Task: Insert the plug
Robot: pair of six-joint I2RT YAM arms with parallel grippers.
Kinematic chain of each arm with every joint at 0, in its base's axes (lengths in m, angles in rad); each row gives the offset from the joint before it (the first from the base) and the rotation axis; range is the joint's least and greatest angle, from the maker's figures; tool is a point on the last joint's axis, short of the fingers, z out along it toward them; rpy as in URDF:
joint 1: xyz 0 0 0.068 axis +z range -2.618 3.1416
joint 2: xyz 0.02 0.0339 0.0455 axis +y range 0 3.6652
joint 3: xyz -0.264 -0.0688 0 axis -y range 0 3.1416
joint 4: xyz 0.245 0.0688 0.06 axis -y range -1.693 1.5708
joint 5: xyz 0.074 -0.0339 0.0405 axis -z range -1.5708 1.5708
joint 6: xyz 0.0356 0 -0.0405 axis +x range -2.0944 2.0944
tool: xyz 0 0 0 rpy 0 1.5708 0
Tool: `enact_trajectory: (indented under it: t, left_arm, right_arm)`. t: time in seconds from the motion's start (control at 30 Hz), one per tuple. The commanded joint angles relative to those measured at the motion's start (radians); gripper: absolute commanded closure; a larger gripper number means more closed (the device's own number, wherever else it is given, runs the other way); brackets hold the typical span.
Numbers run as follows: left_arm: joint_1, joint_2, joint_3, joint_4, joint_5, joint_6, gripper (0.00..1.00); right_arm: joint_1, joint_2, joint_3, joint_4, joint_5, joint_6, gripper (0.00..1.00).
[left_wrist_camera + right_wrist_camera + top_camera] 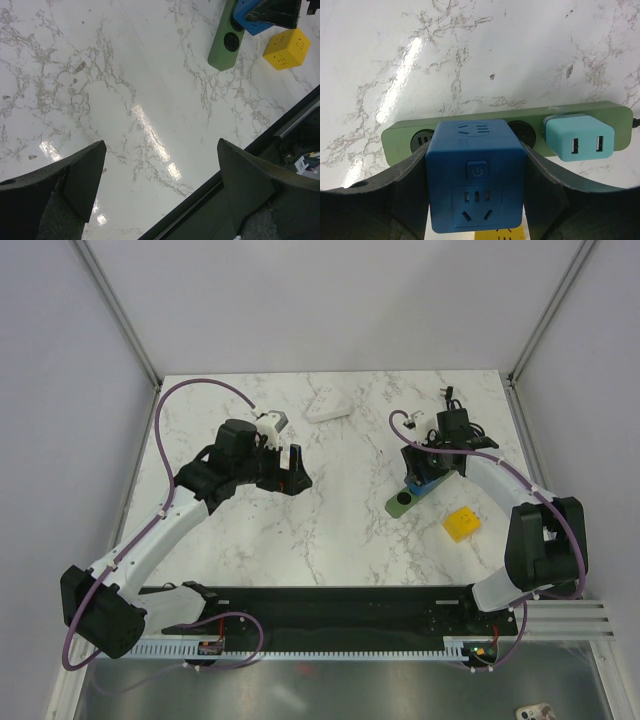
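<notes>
Right gripper (476, 150) pinches the plug (477, 200) over the power strip (397, 137), teal adapter (579, 137) at its three o'clock; seating unclear; left gripper (160, 165) spread wide, empty.

Grippers, two: left gripper (160, 162), right gripper (477, 170). One blue plug (476, 205); one green power strip (395, 141); one turquoise USB adapter (579, 137); one yellow block (461, 523); one white object (327, 405), upper centre.
</notes>
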Motion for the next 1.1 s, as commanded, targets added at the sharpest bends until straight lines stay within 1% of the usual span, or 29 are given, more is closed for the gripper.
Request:
enact_trajectory:
  t: [0.0,0.13,0.3,0.63,0.87,1.03,1.07]
  left_arm:
    - [-0.004,-0.018,0.000,0.033,-0.010,0.049,0.00]
    - [-0.006,-0.019,-0.002,0.031,-0.008,0.049,0.00]
    - [-0.014,-0.030,-0.003,0.030,-0.024,0.052,0.00]
    - [-0.018,-0.025,0.000,0.031,-0.016,0.050,0.00]
    - [-0.024,-0.025,0.000,0.034,0.010,0.044,0.00]
    - [-0.046,-0.032,-0.002,0.036,0.007,0.044,0.00]
    - [-0.049,-0.032,-0.002,0.036,0.005,0.044,0.00]
  right_arm:
    - [-0.003,-0.009,0.000,0.019,-0.043,-0.009,1.00]
    - [-0.001,0.000,-0.016,0.018,-0.023,-0.014,1.00]
    - [-0.001,0.026,-0.019,0.019,0.038,-0.022,1.00]
    - [-0.003,0.058,-0.063,0.097,0.020,0.012,1.00]
    - [-0.010,-0.025,-0.177,0.250,-0.002,0.096,1.00]
    - [-0.009,-0.095,-0.250,0.355,-0.023,0.230,1.00]
    - [-0.007,-0.109,-0.267,0.391,-0.007,0.248,1.00]
